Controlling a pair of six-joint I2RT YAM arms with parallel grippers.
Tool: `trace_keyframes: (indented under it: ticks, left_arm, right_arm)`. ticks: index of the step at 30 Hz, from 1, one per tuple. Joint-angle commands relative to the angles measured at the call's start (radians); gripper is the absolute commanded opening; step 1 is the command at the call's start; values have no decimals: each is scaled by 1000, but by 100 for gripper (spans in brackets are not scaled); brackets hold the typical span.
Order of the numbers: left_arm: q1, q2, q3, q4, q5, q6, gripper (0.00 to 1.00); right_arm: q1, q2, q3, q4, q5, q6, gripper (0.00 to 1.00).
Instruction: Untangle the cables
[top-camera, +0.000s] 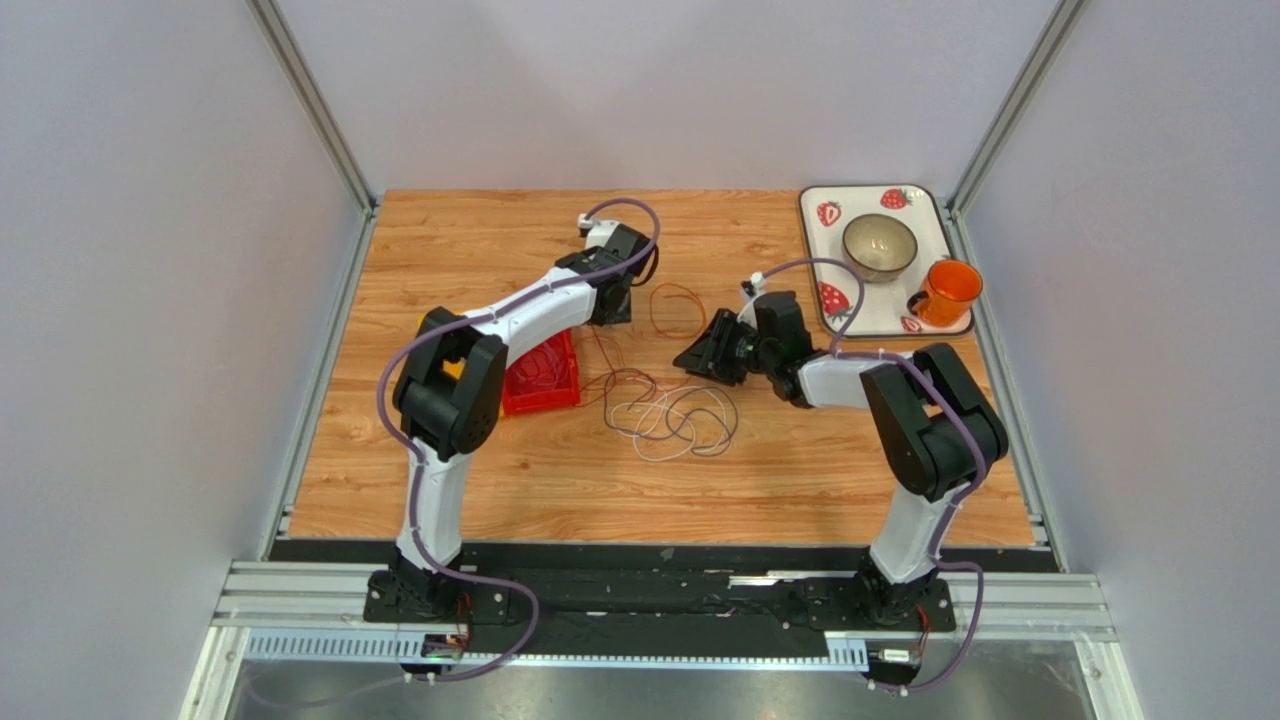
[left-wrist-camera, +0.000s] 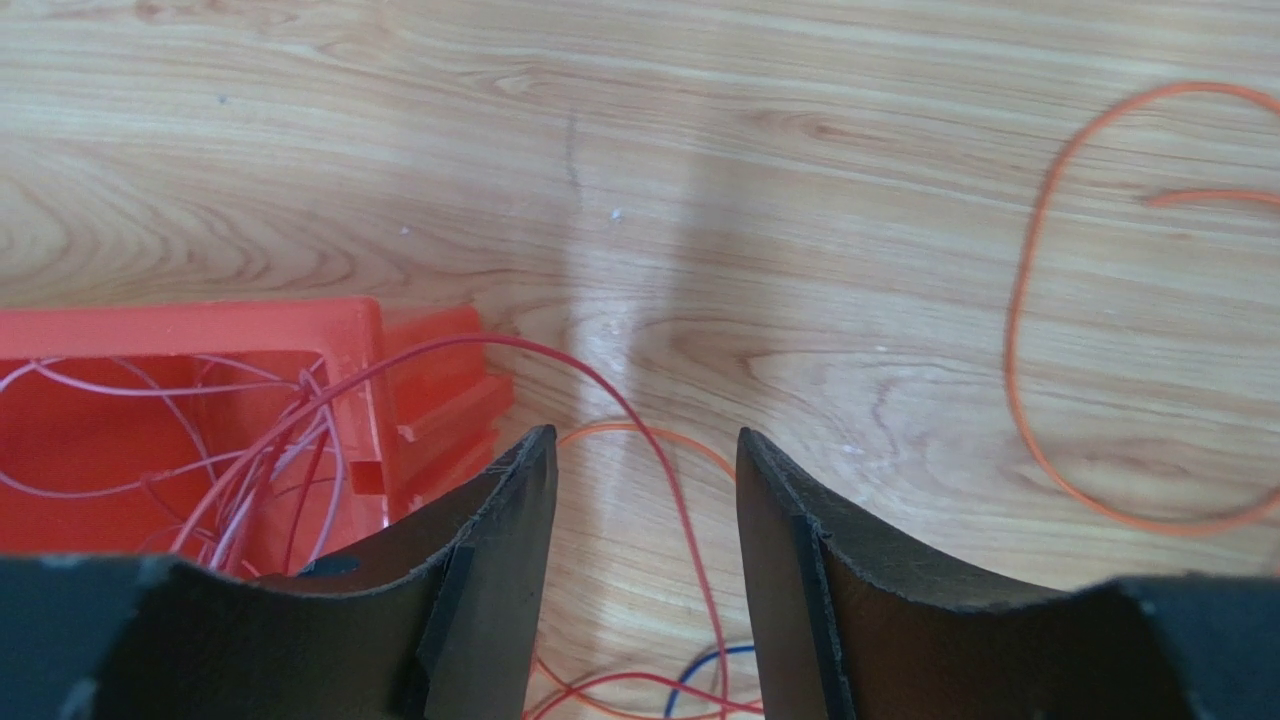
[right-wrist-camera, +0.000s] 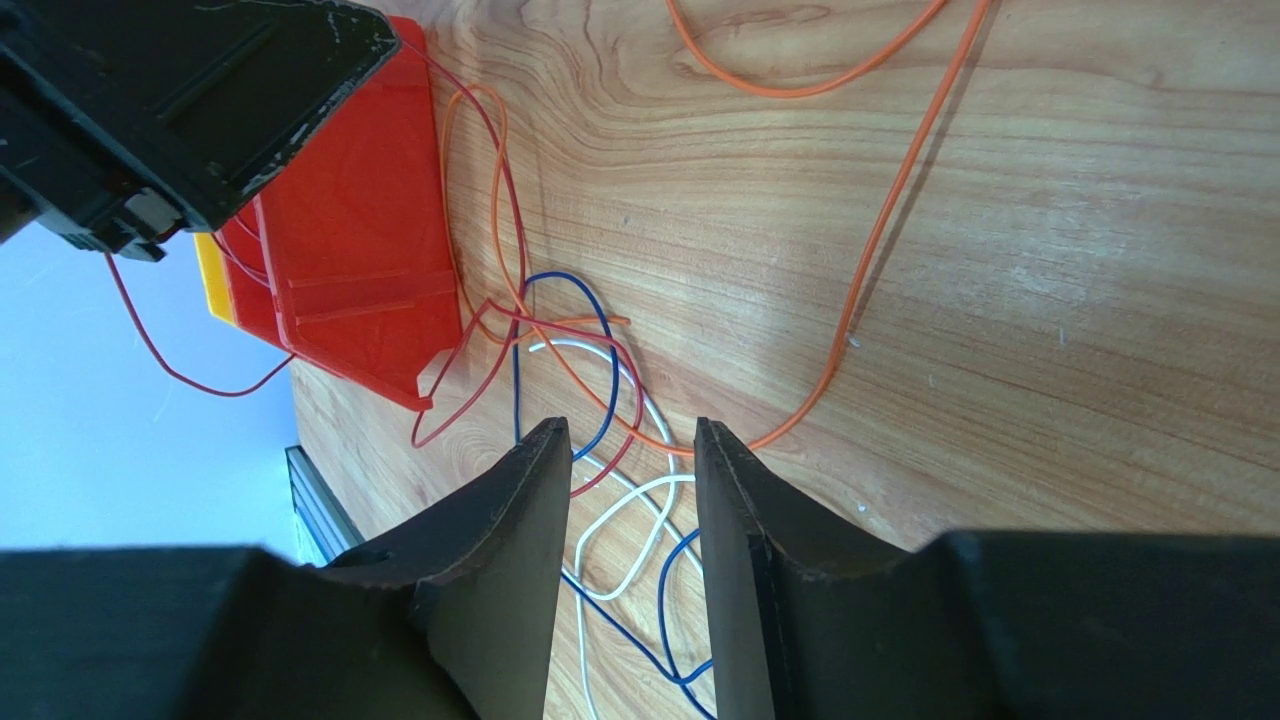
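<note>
The top camera gives me the whole table (top-camera: 842, 465) from high behind the arm bases (top-camera: 436, 593), looking down. Each wrist camera looks between its own fingers (left-wrist-camera: 496, 585), very near the wood. Both wrist views share the red bin (left-wrist-camera: 181, 318) and the cables (right-wrist-camera: 613, 375) beside it, near the table's middle.

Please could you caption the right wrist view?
Open fingers hover above tangled red, blue, white and orange cables beside a red bin.

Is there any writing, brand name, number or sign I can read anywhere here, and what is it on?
None can be read in any view.
The tray carries only strawberry pictures, no words.
The red bin, orange cup, bowl and cables show no lettering.
</note>
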Motion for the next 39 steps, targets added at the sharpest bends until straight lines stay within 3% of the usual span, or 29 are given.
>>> trace_keyframes:
  ticks: [1,8,17,18,20,21,29,39]
  left_arm:
    - [15,13,28,-24,-69,-70,56]
    - [42,61,39,4,-49,-82,52]
    - [60,115,59,34,45,-70,41]
    - [63,115,57,37,49,-73,38]
    - [66,113,53,40,55,-73,19]
    - [66,107,53,40,55,-74,0]
    - [65,8,48,44,83,-51,0]
    - [65,-307,-7,7,109,9,0]
  right_arm:
    - [-11,16,31,36,-27,17,39]
    - [-16,22,31,46,-39,28,39]
    - [-20,34,34,53,-51,36,39]
    - [-20,34,34,54,-51,37,39]
    - [-20,36,34,54,-53,39,39]
    - [-22,36,34,56,-53,39,39]
    - [-22,40,38,57,-56,40,38]
    - [-22,43,38,57,-60,39,38]
